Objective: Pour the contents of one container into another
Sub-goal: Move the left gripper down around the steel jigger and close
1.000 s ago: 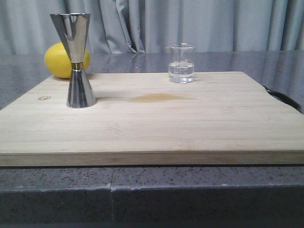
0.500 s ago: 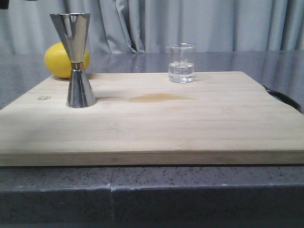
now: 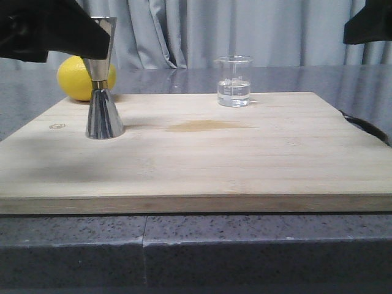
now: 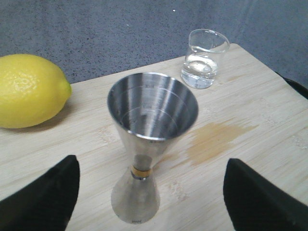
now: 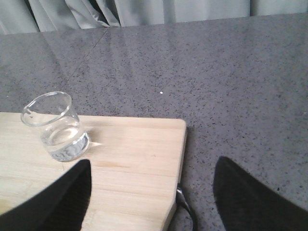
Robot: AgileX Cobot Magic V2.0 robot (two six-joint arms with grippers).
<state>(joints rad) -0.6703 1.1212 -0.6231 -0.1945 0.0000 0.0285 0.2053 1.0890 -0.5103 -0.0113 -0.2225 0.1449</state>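
Steel jigger upright at the left end of the wooden board, gold band at its waist, cup empty (left wrist view looks straight into it). Lemon behind it, on the board's far left corner. Glass beaker upright near the board's far edge, about the middle, well apart from the jigger, clear liquid in its lower part. Tan stain on the wood between them. Left gripper above the jigger, fingers spread wide to either side, touching nothing. Right gripper high over the board's right end, fingers likewise apart, beaker off to one side.
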